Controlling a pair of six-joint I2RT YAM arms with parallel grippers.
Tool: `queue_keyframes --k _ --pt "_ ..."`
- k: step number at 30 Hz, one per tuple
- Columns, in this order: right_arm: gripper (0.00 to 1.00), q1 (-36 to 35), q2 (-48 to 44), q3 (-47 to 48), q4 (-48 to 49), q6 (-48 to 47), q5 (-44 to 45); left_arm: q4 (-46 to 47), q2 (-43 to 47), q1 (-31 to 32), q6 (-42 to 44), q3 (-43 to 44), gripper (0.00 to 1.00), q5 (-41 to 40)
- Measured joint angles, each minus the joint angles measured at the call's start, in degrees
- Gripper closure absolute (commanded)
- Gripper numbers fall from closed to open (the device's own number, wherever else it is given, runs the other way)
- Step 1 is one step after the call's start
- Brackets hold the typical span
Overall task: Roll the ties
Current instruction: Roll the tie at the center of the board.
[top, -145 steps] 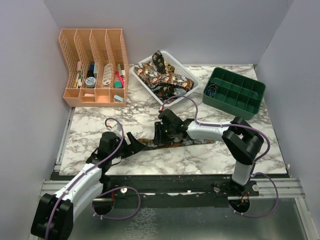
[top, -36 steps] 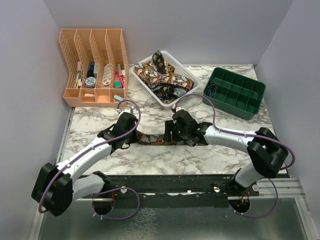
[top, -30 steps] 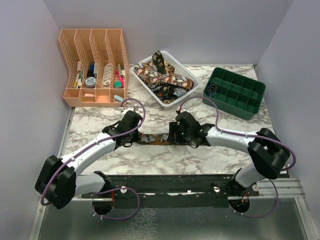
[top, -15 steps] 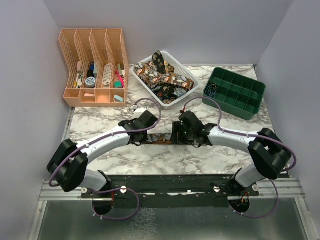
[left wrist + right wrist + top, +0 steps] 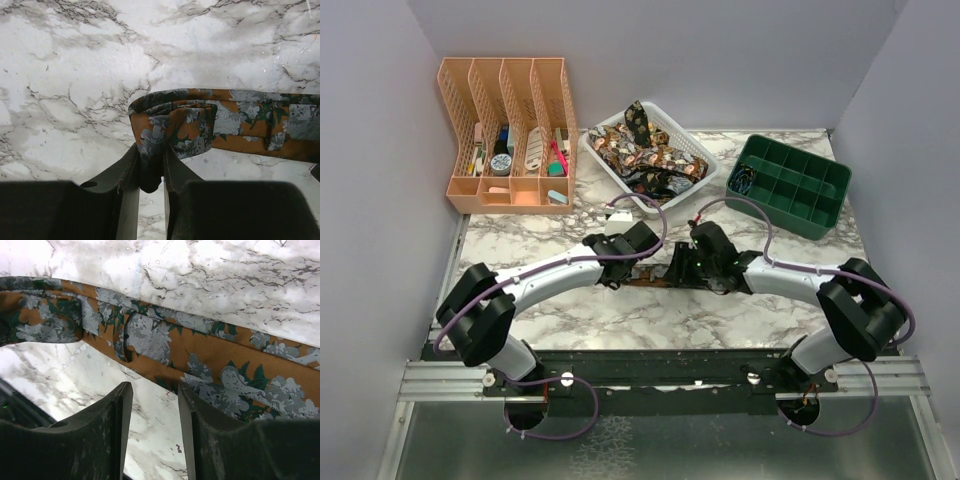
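Note:
One tie [image 5: 656, 277], orange with grey and green flowers, lies across the marble table between the two grippers. My left gripper [image 5: 634, 262] is shut on its doubled-over end [image 5: 150, 150], and the fabric forms a loose loop [image 5: 172, 117] just ahead of the fingers. The rest of this tie [image 5: 260, 127] runs off to the right, flat on the table. My right gripper [image 5: 682, 266] hovers at the near edge of the strip [image 5: 215, 352]. It is open [image 5: 152, 402], with only bare marble between the fingers. More ties [image 5: 645, 155] are piled in a white basket.
The white basket [image 5: 620, 183] stands at the back centre. A green compartment tray [image 5: 790, 185] sits at the back right, with something small in one cell. An orange desk organizer [image 5: 505, 130] with stationery is at the back left. Both forearms stretch low over the middle of the table.
My left gripper has carried the tie's end rightward, folding it over towards the right gripper. The right gripper shifted slightly right, and its jaws are as far open as before.

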State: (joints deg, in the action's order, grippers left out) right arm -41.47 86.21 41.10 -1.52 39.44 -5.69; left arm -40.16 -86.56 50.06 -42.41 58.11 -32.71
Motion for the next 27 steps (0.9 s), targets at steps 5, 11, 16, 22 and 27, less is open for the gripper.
queue_keyframes --k 5,11,16,22,27 --pt "0.54 2.8 1.2 -1.7 5.2 2.5 -6.1 -1.6 -1.5 1.1 -0.2 2.1 0.87 -2.2" --pt "0.51 7.5 1.2 -1.7 6.2 3.7 -13.5 -4.4 -5.0 3.6 -0.9 5.0 0.87 -6.3" --pt "0.48 13.6 -4.6 -3.1 5.1 3.4 -17.1 -7.8 -9.1 5.8 -1.9 9.1 0.84 -10.2" --pt "0.48 16.8 -7.7 -3.9 3.7 1.2 -19.4 -12.0 -15.0 7.8 -4.0 14.7 0.82 -14.3" --pt "0.48 19.1 -8.3 -5.6 1.1 0.6 -20.1 -14.9 -19.2 9.2 -5.7 18.1 0.77 -16.4"
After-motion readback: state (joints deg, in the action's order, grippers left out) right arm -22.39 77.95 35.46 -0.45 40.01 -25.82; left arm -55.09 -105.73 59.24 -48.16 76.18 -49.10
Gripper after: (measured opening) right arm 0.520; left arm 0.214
